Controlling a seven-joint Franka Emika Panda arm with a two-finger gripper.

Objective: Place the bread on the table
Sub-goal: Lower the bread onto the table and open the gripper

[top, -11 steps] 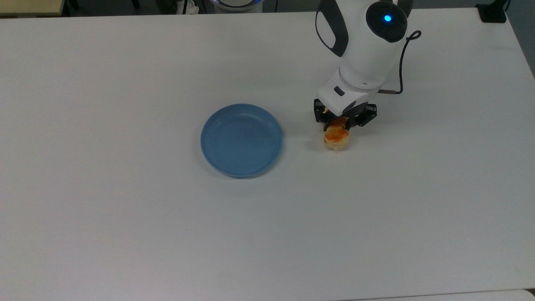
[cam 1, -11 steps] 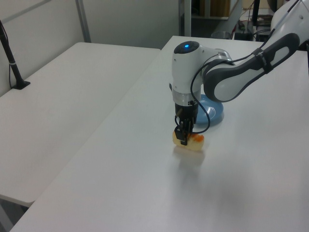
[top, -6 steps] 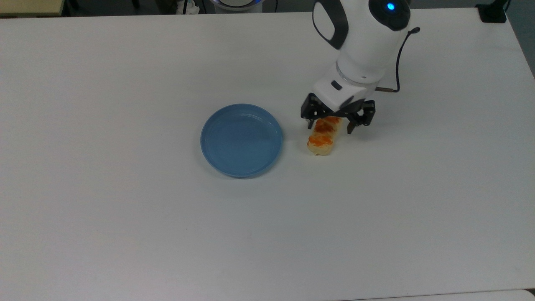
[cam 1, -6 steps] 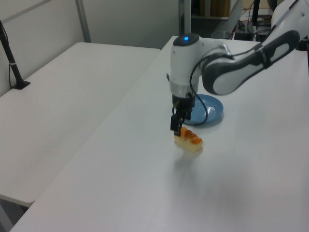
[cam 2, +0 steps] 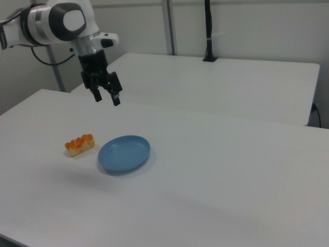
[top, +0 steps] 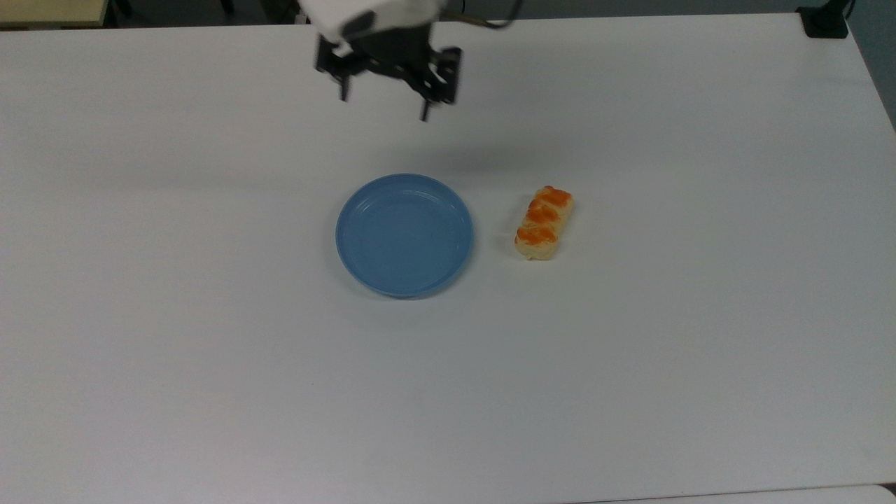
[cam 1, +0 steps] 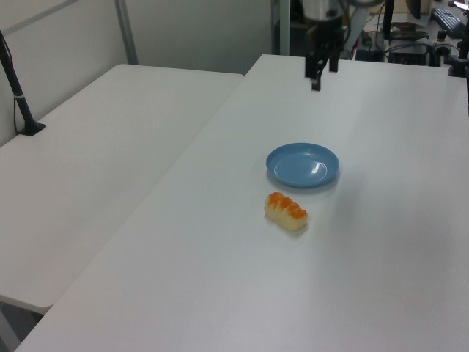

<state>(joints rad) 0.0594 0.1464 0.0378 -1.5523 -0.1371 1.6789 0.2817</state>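
The bread (top: 544, 222) (cam 1: 286, 211) (cam 2: 79, 144), a pale-yellow loaf with three orange bumps, lies flat on the white table (top: 630, 350) (cam 1: 381, 279) (cam 2: 216, 206), just to the top view's right of the blue plate. My gripper (top: 385, 103) (cam 1: 321, 75) (cam 2: 106, 97) hangs open and empty high above the table, beyond the plate's far side in the top view and well apart from the bread.
An empty round blue plate (top: 405, 234) (cam 1: 303, 164) (cam 2: 124, 153) sits mid-table. A second white table (cam 1: 95, 161) (cam 2: 221, 82) stands alongside, with a black post (cam 1: 16, 92) (cam 2: 208, 31) on it.
My gripper has risen off the bread and swung away to the top view's upper left, past the plate. The bread has stayed where it lay half a second ago.
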